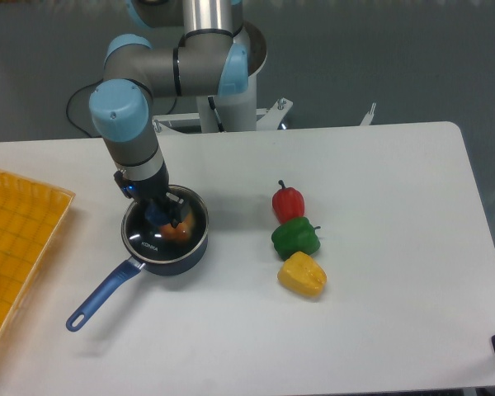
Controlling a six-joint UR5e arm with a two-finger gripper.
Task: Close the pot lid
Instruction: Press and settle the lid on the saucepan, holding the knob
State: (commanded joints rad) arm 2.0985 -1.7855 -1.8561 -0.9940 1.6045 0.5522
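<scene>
A small, dark navy round saucepan [167, 243] is set upright on the white bench [379, 330], left of centre. Its long blue handle [103, 295] is pointed toward the front left, with a hanging slot at its end. A round clear glass lid with a thin metal rim [153, 241] is seated over the pan's mouth, a blue knob [156, 214] at its centre. Something orange is seen through the glass.
</scene>
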